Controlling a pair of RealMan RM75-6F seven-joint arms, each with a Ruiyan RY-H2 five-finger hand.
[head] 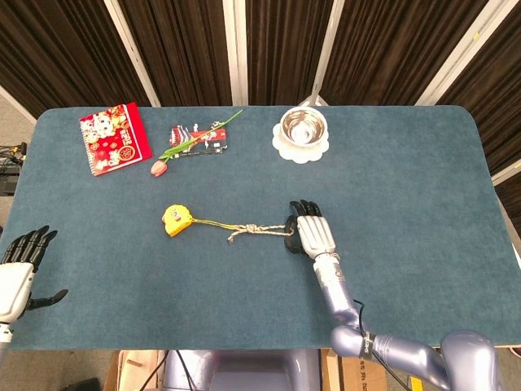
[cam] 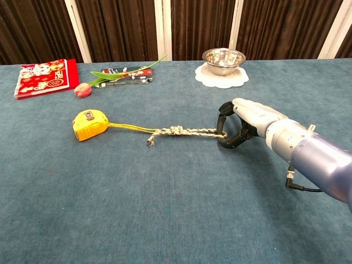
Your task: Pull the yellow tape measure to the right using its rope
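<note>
the left hand (head: 18, 273) sits at the near left corner of the blue table (head: 407, 212), fingers spread and holding nothing, seen only in the head view. further in, near the table's middle, the right hand (cam: 245, 121) rests with its dark fingers (cam: 223, 110) curled down around the right end of the rope (cam: 190, 132), thumb and fingers closing on it in the chest view. the rope is braided and pale, lies flat on the cloth and runs left from the hand to a knot (cam: 175, 130) with a short loose tail. from the knot thin yellow cords lead on to the yellow tape measure (cam: 88, 124), which lies on the table left of centre, well apart from the hand. beyond it, toward the far edge, lie a pink tulip (head: 159, 167) with its green stem across a small printed card (head: 198, 137), a red booklet (head: 114, 138) at the far left, and a steel bowl (head: 304, 125) on a white doily (head: 301, 151)
</note>
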